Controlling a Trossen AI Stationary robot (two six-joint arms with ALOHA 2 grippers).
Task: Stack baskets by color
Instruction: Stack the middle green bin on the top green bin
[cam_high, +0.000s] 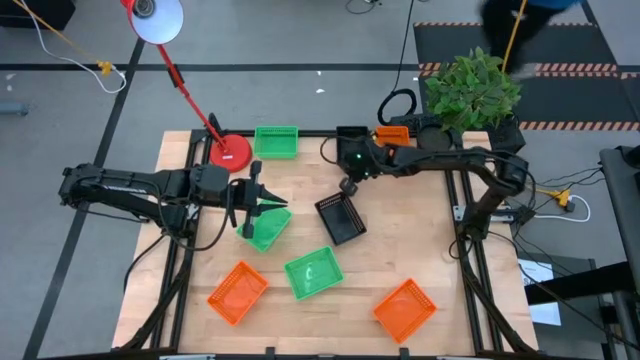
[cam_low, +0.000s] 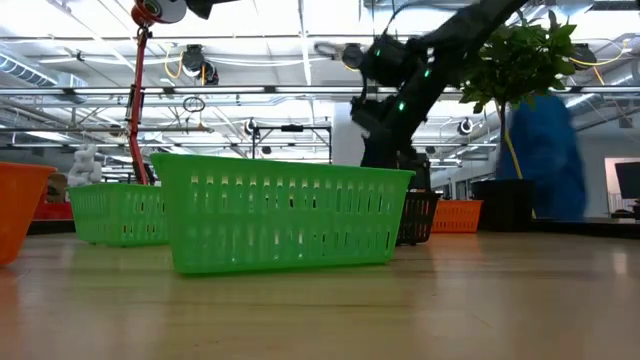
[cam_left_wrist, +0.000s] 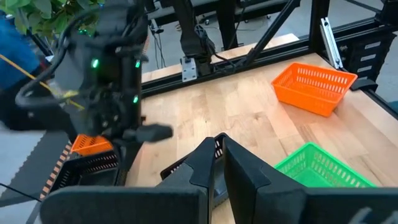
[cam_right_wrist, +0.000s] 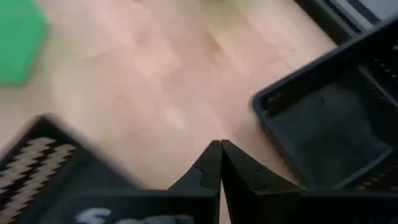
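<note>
Green baskets rest on the table at the far edge (cam_high: 277, 142), left of centre (cam_high: 265, 232) and near the middle (cam_high: 313, 272). Orange baskets lie near left (cam_high: 237, 292), near right (cam_high: 405, 308) and at the far edge (cam_high: 392, 133). One black basket (cam_high: 340, 218) sits mid-table and another (cam_high: 352, 138) sits under my right arm. My right gripper (cam_high: 348, 186) hangs shut between the two black baskets (cam_right_wrist: 336, 137) (cam_right_wrist: 37, 162), holding nothing. My left gripper (cam_high: 268, 207) is shut and empty, high above the left-centre green basket.
A red lamp base (cam_high: 230, 152) stands beside the far green basket, and its pole leans up to the lamp head (cam_high: 157, 18). A potted plant (cam_high: 470, 90) fills the far right corner. Bare wood lies right of the black basket. A person in blue (cam_low: 545, 150) stands beyond the table.
</note>
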